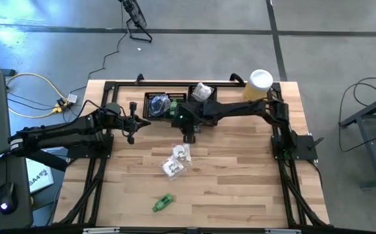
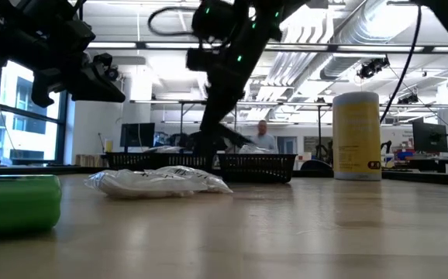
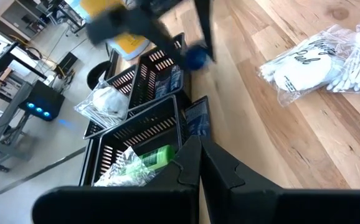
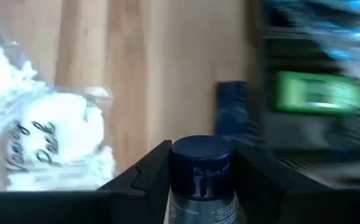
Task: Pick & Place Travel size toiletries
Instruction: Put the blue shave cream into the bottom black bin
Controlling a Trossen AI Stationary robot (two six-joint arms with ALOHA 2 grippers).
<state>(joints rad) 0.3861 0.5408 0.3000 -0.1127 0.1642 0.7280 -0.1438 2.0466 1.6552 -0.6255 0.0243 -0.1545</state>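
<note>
got my right gripper [image 4: 195, 180] clamped on a little dark blue bottle [image 4: 200, 171], hanging over the wood just in front of the 2 mesh trays [image 1: 150, 97], left gripper [image 1: 131, 123] shut and empty beside them

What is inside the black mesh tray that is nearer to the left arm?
The left mesh tray holds a green bottle and a crinkly silvery sachet. The left hand, shut, covers the tray's near corner, and the mesh wall hides the tray floor, so more items may lie there unseen.
</note>
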